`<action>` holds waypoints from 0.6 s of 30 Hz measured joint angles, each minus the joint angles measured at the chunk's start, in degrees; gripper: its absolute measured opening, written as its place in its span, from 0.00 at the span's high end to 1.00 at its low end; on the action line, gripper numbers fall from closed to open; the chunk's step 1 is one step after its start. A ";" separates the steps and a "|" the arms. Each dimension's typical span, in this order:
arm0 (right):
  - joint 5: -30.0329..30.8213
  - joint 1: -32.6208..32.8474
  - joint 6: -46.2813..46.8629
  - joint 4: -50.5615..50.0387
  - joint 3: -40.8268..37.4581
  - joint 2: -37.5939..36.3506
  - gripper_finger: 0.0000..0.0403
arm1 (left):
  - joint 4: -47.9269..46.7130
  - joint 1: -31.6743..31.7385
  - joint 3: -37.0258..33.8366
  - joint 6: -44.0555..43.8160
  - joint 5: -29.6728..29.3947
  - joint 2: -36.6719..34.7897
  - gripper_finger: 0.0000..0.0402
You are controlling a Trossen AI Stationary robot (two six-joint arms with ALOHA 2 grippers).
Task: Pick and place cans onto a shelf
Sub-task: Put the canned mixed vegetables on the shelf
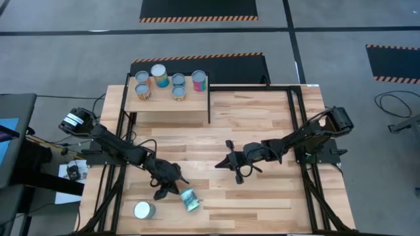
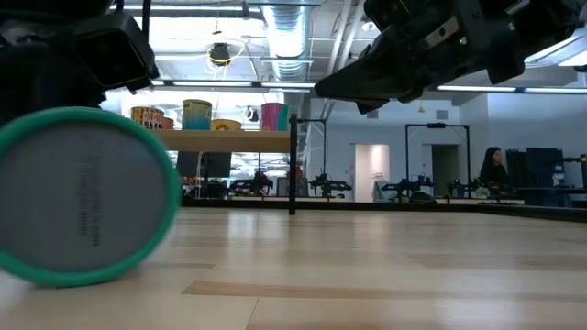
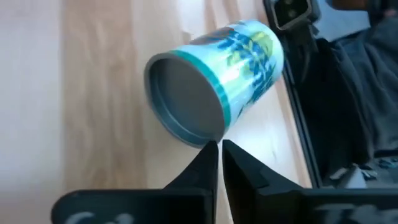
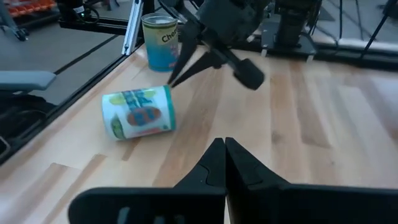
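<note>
A teal-labelled can (image 1: 189, 200) lies on its side on the table near the front left, one round end (image 3: 186, 99) facing my left wrist camera. My left gripper (image 3: 219, 148) is shut, its tips right at that end's rim, slanting down from the far side (image 4: 171, 81). A wider whitish-topped can (image 1: 144, 210) stands upright beside it. The shelf (image 1: 167, 108) at the far left carries several upright cans (image 1: 159, 75). My right gripper (image 1: 220, 164) hangs shut over the table's middle, holding nothing. My left gripper's shut fingertips (image 3: 208, 155) stand at the rim (image 3: 208, 138) of the lying can's round end, slanting down from the table's far side. Whether they touch it, I cannot tell. The can rests on its side on the table.
The black frame rails (image 1: 121, 190) run along the table's left edge close to the upright near can. Bare planks (image 1: 262, 203) stretch to the right of the lying can. The lying can's end (image 2: 78, 197) fills the low view's left side.
</note>
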 joint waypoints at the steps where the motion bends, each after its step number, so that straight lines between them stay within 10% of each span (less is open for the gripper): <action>1: 0.02 0.35 0.91 -0.24 0.00 0.00 0.98 | 0.00 0.00 0.00 -0.02 -0.75 0.00 0.98; 18: -0.27 12.14 11.05 -0.59 10.67 14.83 0.95 | 4.04 0.45 0.02 -1.68 -9.30 -0.04 0.80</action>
